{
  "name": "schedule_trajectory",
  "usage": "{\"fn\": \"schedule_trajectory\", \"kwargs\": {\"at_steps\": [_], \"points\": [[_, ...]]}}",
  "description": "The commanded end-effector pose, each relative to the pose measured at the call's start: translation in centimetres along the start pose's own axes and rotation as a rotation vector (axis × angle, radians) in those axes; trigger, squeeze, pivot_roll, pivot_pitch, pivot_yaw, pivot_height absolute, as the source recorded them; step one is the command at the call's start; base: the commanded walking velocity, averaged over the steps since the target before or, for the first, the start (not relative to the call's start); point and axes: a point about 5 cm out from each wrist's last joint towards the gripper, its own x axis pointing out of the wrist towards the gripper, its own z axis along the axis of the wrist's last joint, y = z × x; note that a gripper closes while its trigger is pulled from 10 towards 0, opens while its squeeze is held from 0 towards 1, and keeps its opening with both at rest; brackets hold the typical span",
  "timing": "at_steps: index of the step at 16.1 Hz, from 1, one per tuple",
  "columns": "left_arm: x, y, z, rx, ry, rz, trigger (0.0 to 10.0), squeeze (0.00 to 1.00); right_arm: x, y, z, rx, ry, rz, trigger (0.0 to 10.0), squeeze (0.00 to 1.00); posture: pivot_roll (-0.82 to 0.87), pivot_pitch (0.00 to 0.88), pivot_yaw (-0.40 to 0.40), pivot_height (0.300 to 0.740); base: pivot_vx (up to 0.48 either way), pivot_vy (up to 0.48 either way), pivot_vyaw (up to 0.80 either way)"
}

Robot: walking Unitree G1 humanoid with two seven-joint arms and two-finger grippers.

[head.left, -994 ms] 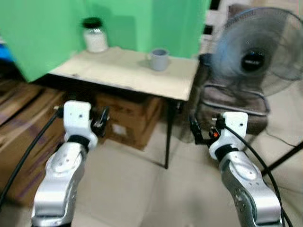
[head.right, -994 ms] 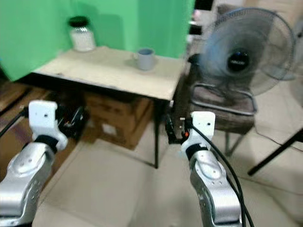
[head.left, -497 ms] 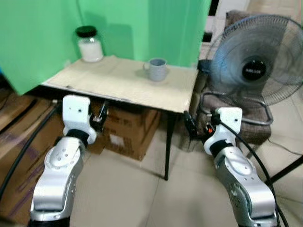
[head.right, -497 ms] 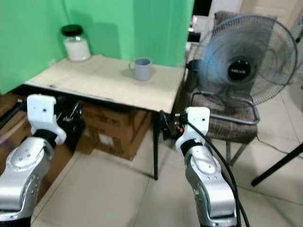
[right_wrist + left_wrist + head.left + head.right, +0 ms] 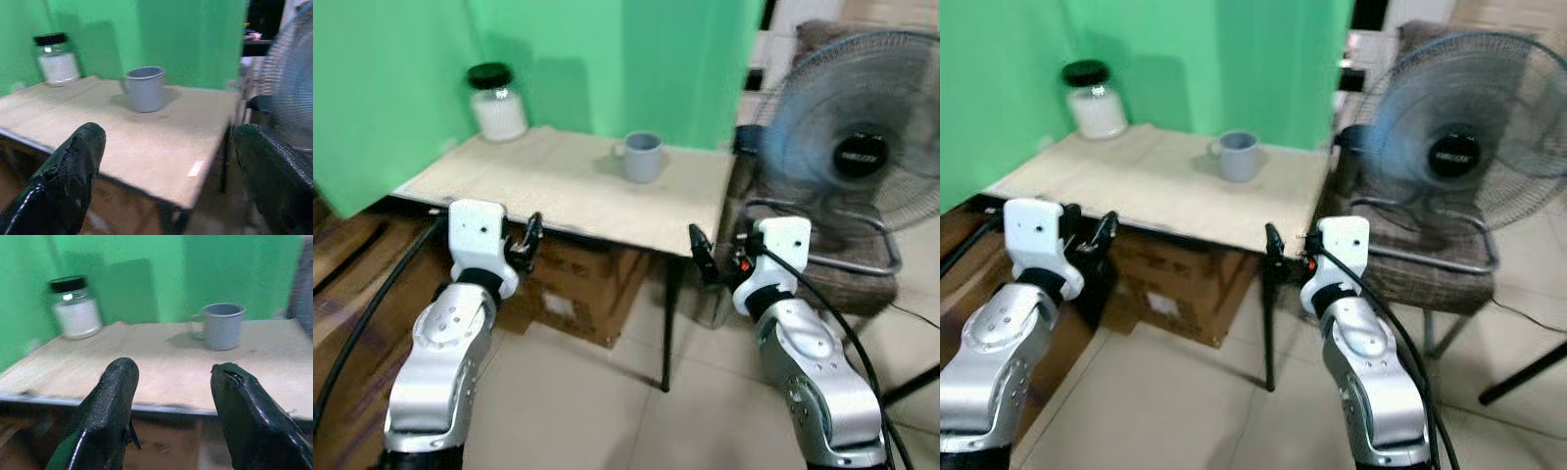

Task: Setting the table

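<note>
1. A small wooden table (image 5: 558, 191) with black legs stands in the upper middle of the left eye view, against a green backdrop (image 5: 607, 59).
2. A grey mug (image 5: 642, 157) sits upright on the table toward its far right part, handle to the left of its body.
3. A glass jar (image 5: 496, 102) with a black lid, holding something white, stands at the table's far left corner, well apart from the mug.
4. The left gripper (image 5: 171, 382) is raised at the lower left of the left eye view, just in front of the table's near edge; its 2 fingers are spread apart with nothing between them.
5. The right gripper (image 5: 168, 156) is up at the lower right, beside the table's near right corner; its 2 fingers are also wide apart and hold nothing.
6. A cardboard box (image 5: 582, 284) sits on the tiled floor (image 5: 607, 411) under the table.
7. A fan (image 5: 857, 152) fills the upper right, resting on a chair (image 5: 842, 264) with a woven seat.
</note>
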Motion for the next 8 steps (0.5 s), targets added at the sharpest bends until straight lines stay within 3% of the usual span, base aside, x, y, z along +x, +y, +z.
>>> {"fn": "schedule_trajectory", "kwargs": {"at_steps": [1, 7, 8], "points": [[0.13, -0.34, 0.09, 0.004, -0.002, -0.022, 10.0, 0.00, 0.07, -0.35, 0.34, -0.009, -0.016, -0.013, 10.0, 0.00, 0.09, 0.000, 0.052, 0.740, 0.345, 0.000, 0.00], [0.21, -0.49, -0.08, 0.013, 0.005, -0.041, 10.0, 0.00, 0.14, 0.07, 0.40, -0.049, -0.022, 0.009, 10.0, 0.00, 0.09, 0.000, 0.054, 0.740, 0.345, 0.000, 0.00], [0.20, -0.59, -0.05, 0.016, 0.004, -0.048, 10.0, 0.00, 0.10, 0.07, 0.39, -0.049, -0.022, 0.008, 10.0, 0.00, 0.09, 0.000, 0.056, 0.740, 0.341, 0.000, 0.56]]}}
